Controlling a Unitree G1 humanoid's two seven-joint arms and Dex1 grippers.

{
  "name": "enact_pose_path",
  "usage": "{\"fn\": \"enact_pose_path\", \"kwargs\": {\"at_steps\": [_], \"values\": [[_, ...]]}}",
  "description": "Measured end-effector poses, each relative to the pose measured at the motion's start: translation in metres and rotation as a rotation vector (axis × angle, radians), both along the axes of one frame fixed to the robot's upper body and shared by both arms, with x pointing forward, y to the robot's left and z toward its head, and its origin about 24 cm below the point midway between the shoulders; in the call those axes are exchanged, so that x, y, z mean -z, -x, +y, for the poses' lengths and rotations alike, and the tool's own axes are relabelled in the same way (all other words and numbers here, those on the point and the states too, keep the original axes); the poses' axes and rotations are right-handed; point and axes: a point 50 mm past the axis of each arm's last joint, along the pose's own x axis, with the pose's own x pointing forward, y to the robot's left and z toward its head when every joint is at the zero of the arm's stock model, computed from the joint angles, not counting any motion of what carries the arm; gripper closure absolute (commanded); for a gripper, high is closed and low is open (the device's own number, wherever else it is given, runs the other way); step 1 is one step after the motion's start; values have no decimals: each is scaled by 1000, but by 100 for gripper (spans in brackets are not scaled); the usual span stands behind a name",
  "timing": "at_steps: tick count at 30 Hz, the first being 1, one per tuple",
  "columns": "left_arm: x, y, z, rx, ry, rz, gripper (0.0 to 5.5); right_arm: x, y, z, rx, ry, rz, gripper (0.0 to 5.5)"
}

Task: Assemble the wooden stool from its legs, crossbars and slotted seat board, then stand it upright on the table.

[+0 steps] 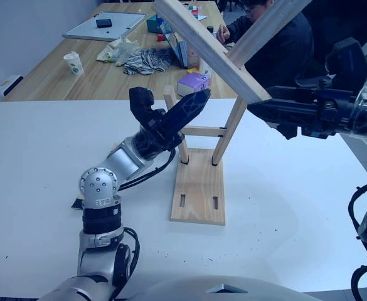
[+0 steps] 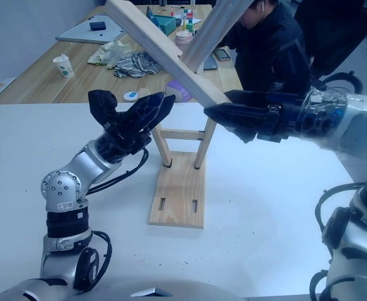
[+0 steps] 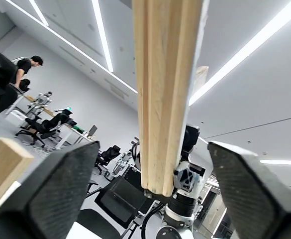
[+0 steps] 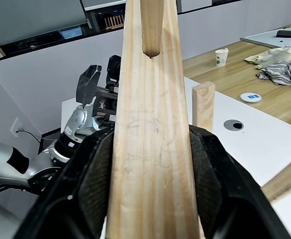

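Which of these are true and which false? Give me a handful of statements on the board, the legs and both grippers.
1. The board lies flat on the table. True.
2. Every slot in the board is filled. False: two legs stand at its far end, and the two near slots are empty.
3. The right gripper holds wooden bars in the air. True.
4. The left gripper is shut on the crossbar. False: it is open, up near the standing legs.

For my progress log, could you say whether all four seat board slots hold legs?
No, the seat board has two near slots empty; legs fill only the far pair.
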Motion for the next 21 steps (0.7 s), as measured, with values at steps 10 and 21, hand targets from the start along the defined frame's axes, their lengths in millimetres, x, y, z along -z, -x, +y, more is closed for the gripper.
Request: {"fn": "enact_pose_path", "kwargs": {"at_steps": [10,21], "values": [[-19,-4,-20,84,88,-81,96,6,6,16,-54,-85,69,345],[-30,-6,-17,135,212,-117,238,6,8,23,-67,-151,118,345]]}}
